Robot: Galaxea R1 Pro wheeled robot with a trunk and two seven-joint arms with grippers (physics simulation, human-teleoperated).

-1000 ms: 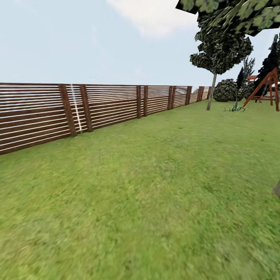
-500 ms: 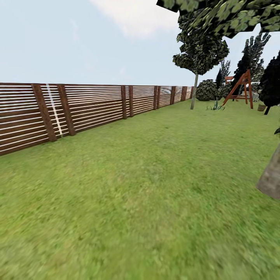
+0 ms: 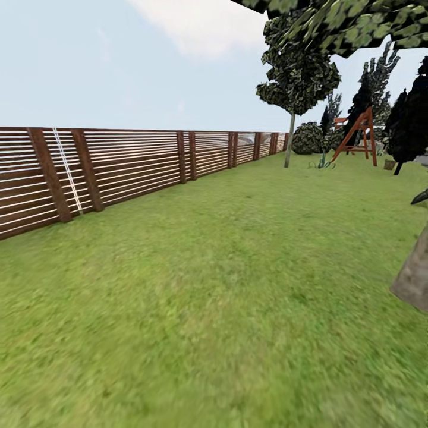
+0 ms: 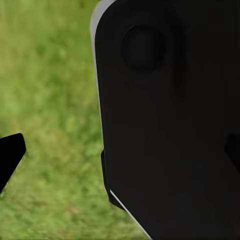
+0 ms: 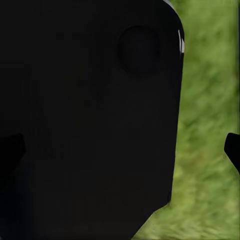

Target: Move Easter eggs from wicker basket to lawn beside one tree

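Observation:
The lawn [image 3: 226, 285] stretches wide and green ahead of me in the head view. A thick grey-brown tree trunk [image 3: 413, 276] leans in at the right edge, with its dark leafy crown [image 3: 345, 18] overhead. The Easter eggs are out of view, but the wicker basket is in sight, small and far off on the lawn. In the left wrist view, my left gripper [image 4: 120, 152] is open, its dark fingertips [image 4: 10, 155] at the frame's edges, in front of a black robot part and grass. My right gripper [image 5: 121, 150] is likewise open with nothing between its fingers.
A brown slat fence [image 3: 119, 163] bounds the garden along the left. Far off stand a thin-trunked tree [image 3: 289, 139], a round bush [image 3: 308, 138], a red swing frame [image 3: 356, 134] and a black cypress-like tree [image 3: 407, 128].
The head camera has turned right: the fence slides left in the picture, and the thick trunk has come into sight at the right edge. Nothing in the scene itself has moved.

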